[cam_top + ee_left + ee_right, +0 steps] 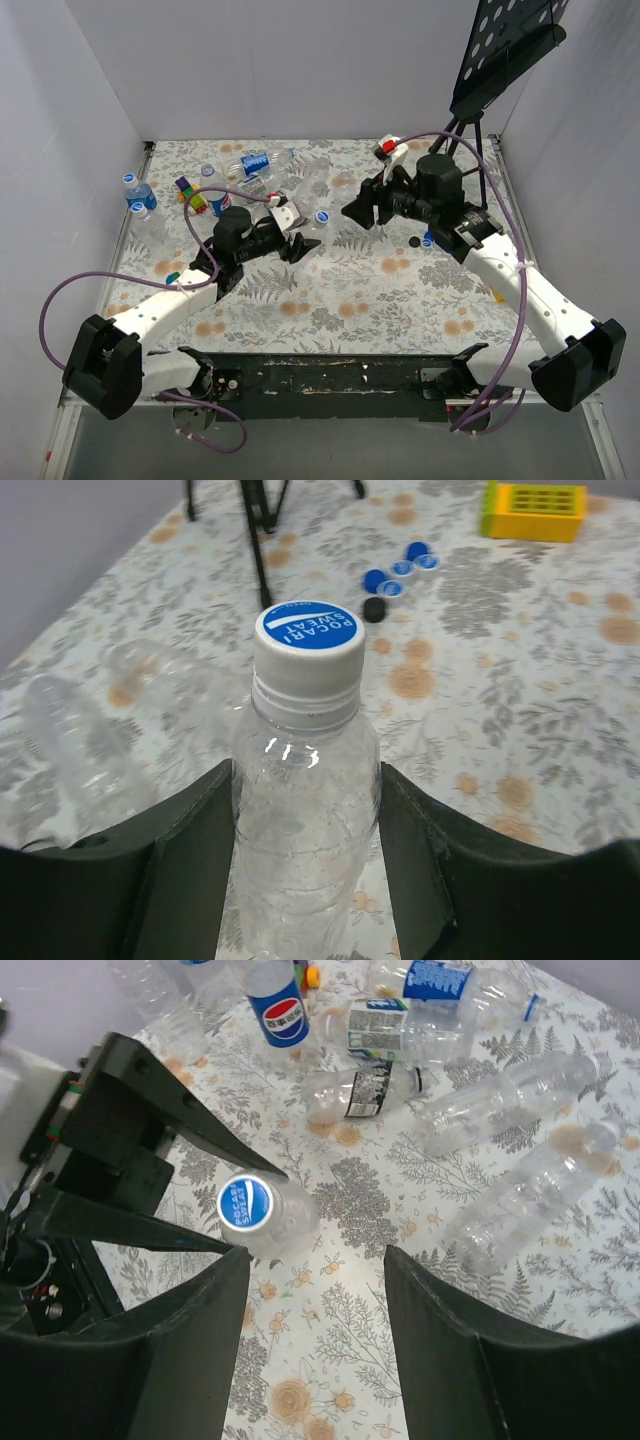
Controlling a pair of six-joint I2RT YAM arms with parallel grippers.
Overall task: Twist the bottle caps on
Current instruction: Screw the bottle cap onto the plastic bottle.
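Much of the desk (380, 300) behind the held bottle (305, 780) carries loose bottles (520, 1195). Your left jaws clench that bottle's thin, light, crushable body; squeeze gently, low down. Right jaws hang released above, just beside its cap (308, 630), which looks seated. Spare caps (400, 568) lie beyond it.

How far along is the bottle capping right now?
One bottle looks done: its cap sits on while the left claw grips it upright. The right claw hangs open and empty close by. Left to do: several bottles lie uncapped, and loose caps wait.
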